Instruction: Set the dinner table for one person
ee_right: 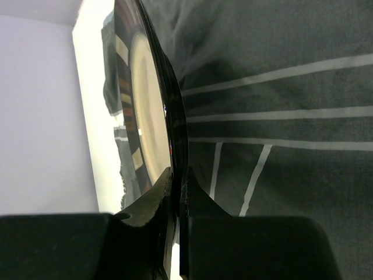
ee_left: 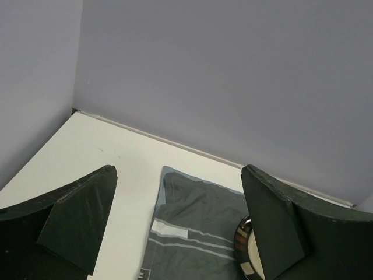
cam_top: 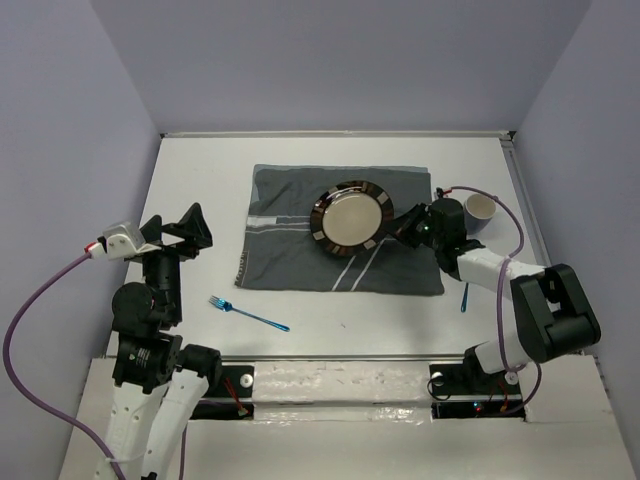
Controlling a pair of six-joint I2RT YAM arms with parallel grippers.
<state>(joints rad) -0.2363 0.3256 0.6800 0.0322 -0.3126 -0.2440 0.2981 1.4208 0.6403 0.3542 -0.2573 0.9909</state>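
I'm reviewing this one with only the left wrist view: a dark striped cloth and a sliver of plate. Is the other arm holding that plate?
Observer: Yes, the right claw is shut on the right rim of the round dark-rimmed cream plate.
Operator: Any cutlery out?
Observer: A thin blue metal fork lies on the matte white tabletop, off the near left corner of the dark grey striped cloth.
Operator: A cup?
Observer: A blue cup stands upright just past the cloth's right edge.
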